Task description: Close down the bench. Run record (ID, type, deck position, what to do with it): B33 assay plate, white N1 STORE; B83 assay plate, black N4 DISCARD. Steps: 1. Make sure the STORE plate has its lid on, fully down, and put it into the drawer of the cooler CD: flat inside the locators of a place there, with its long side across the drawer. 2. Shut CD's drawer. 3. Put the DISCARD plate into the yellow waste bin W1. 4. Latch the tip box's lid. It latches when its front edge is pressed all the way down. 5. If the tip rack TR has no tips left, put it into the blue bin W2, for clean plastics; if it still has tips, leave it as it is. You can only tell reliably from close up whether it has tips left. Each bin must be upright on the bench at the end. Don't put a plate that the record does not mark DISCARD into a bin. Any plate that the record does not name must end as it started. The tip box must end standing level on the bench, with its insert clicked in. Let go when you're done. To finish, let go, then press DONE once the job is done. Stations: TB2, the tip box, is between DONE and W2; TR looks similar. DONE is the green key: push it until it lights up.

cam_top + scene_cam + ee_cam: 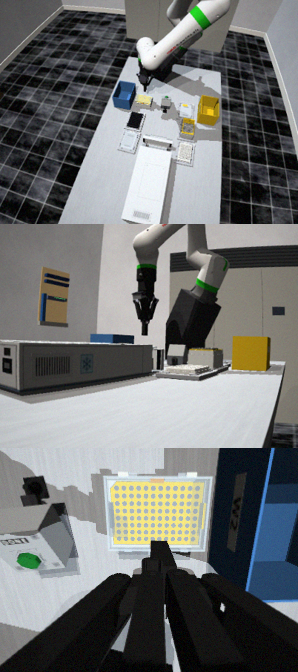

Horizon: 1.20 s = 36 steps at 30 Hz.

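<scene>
My gripper (144, 88) is shut and empty. It hangs above the tip box TB2 (144, 99), a pale box with a yellow insert full of round holes. In the wrist view the fingertips (160, 548) sit over the near edge of the tip box (157, 513). From the side the gripper (144, 329) is well above the bench. The green DONE key (27, 560) is unlit on its grey block (165, 101). The blue bin W2 (124, 95) stands upright beside the tip box. The black plate (135, 120) and the white plate (129, 141) lie in their deck places. The yellow bin W1 (208, 110) stands upright.
The cooler CD (148, 182) lies at the front with its drawer (157, 142) pulled out. A second yellow rack (188, 126), a white box (186, 109) and another white plate (184, 152) sit to the right. The arm's black base (190, 322) stands behind.
</scene>
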Motion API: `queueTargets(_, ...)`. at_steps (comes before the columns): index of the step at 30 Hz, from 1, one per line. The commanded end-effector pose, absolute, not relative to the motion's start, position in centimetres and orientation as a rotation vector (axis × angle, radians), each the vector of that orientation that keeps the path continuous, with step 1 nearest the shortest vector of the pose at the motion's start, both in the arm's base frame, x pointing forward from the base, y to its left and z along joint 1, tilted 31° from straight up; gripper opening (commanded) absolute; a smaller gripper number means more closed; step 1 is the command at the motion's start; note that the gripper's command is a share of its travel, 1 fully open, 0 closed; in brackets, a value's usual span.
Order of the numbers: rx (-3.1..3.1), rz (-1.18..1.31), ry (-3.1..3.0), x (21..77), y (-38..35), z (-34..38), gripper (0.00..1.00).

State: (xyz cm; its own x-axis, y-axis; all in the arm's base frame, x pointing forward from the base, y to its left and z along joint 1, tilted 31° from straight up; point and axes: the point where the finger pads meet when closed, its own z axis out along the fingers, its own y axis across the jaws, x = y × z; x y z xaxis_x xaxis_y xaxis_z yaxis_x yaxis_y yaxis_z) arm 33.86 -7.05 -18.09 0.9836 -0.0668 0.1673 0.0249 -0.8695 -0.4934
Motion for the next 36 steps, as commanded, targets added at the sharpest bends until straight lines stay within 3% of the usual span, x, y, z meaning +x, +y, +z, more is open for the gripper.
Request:
queueTargets(1,-2.615,-0.245,0.029,33.9,-7.1,-18.1,0.1)
queueTargets(36,-2.615,-0.245,0.03,34.6,-5.3,-21.3,0.1)
